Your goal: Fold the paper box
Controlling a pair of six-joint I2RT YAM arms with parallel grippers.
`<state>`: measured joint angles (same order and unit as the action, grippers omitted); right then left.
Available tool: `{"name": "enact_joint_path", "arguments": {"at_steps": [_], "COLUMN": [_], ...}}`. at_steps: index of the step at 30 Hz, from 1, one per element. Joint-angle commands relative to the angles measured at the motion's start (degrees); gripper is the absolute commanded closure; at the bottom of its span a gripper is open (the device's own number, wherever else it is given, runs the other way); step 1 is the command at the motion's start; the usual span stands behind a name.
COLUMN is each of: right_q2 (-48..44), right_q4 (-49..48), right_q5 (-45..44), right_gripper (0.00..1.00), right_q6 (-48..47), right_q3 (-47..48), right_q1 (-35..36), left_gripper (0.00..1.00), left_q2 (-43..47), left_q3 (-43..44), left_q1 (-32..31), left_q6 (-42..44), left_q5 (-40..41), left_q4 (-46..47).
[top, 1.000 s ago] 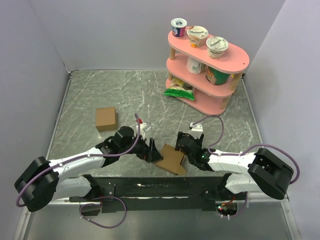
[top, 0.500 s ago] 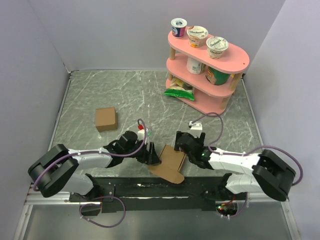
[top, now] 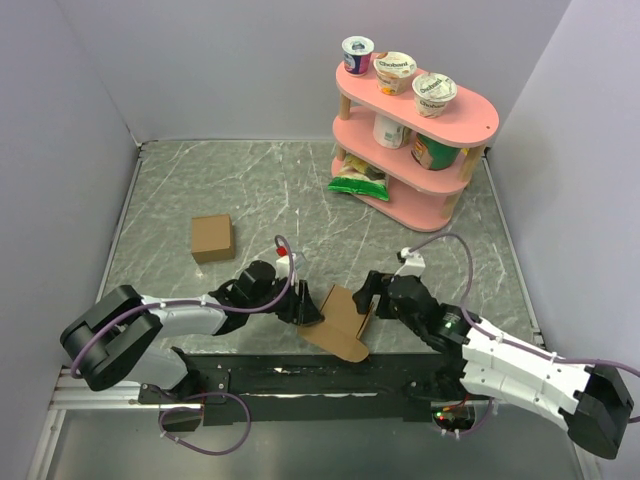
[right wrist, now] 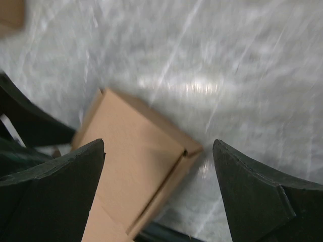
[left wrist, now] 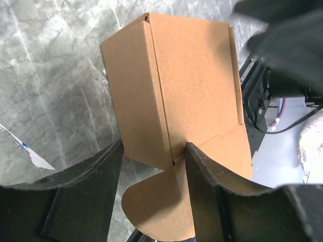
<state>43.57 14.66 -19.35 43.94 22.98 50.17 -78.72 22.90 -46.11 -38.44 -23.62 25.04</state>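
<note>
The paper box point(top: 343, 318) is a brown carton, part-folded, tilted up near the table's front edge with a rounded flap point(left wrist: 151, 201) hanging toward the rail. My left gripper point(top: 305, 308) reaches in from the left. In the left wrist view the left gripper point(left wrist: 154, 146) has its jaws half-narrowed astride the box's point(left wrist: 192, 85) lower corner; one finger point(left wrist: 207, 181) lies against the cardboard, while the other shows a sliver of table beside it. My right gripper point(top: 372, 290) hovers wide open by the box's right edge. In the right wrist view the right gripper point(right wrist: 159, 145) sits above the box point(right wrist: 126, 151) without touching it.
A small neat brown cube point(top: 212, 237) sits on the left of the marble table. A pink three-tier shelf point(top: 470, 125) with cups and a green bag point(top: 358, 182) stands at the back right. The black rail point(top: 300, 378) runs just below the box.
My left jaws have narrowed around the box's corner. The right arm has lifted a little, off the box, with its jaws wide. The box stands a little more upright.
</note>
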Motion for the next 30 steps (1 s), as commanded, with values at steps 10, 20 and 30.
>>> {"name": "enact_joint_path", "arguments": {"at_steps": [10,20,30], "right_q2": [7.9,12.7,13.2], "right_q4": [-12.4,-10.0,-10.2], "right_q5": [16.4,10.0,37.2], "right_gripper": [0.26,0.19,0.01], "right_q6": [7.0,-0.9,-28.4], "right_q3": [-8.6,-2.0,7.1], "right_q1": [-4.9,-7.0,-21.4], "left_gripper": [0.42,0.19,0.04], "left_q2": [2.8,11.5,18.3], "left_q3": [-2.1,-3.6,-2.2], "left_q1": [0.1,2.8,12.0], "left_q6": [0.0,2.0,6.0], "left_q5": [4.2,7.4,-2.3], "left_q4": [0.2,-4.2,-5.3]}}
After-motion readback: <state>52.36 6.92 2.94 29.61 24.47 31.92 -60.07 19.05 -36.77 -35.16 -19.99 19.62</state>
